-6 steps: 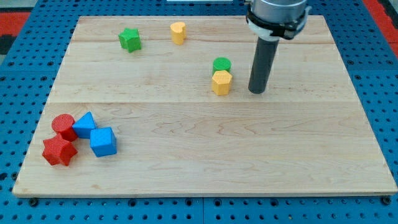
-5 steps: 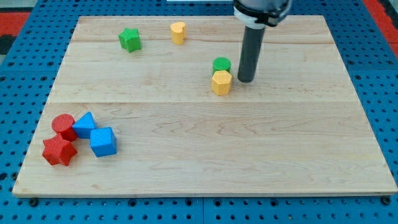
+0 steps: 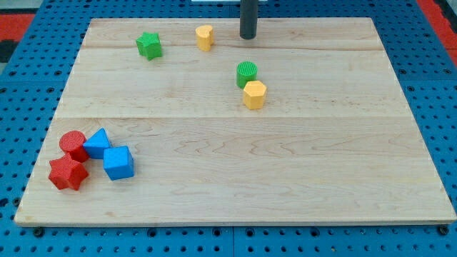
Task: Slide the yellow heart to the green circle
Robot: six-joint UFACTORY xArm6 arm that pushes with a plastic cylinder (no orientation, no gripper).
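The yellow heart point(image 3: 205, 37) sits near the view's top, left of centre. The green circle point(image 3: 246, 73) stands right of and below it, touching the yellow hexagon point(image 3: 254, 94) at its lower right. My tip point(image 3: 248, 36) rests on the board at the view's top, a short way right of the yellow heart and above the green circle, touching neither.
A green star point(image 3: 149, 45) lies left of the yellow heart. At the view's lower left a red circle point(image 3: 72, 143), a red star point(image 3: 68, 173), a blue triangle point(image 3: 97, 143) and a blue cube point(image 3: 118, 162) cluster together. The wooden board point(image 3: 321, 178) lies on a blue pegboard.
My tip moved from right of the yellow hexagon up and left to the board's top edge. The green circle shifted slightly left and up.
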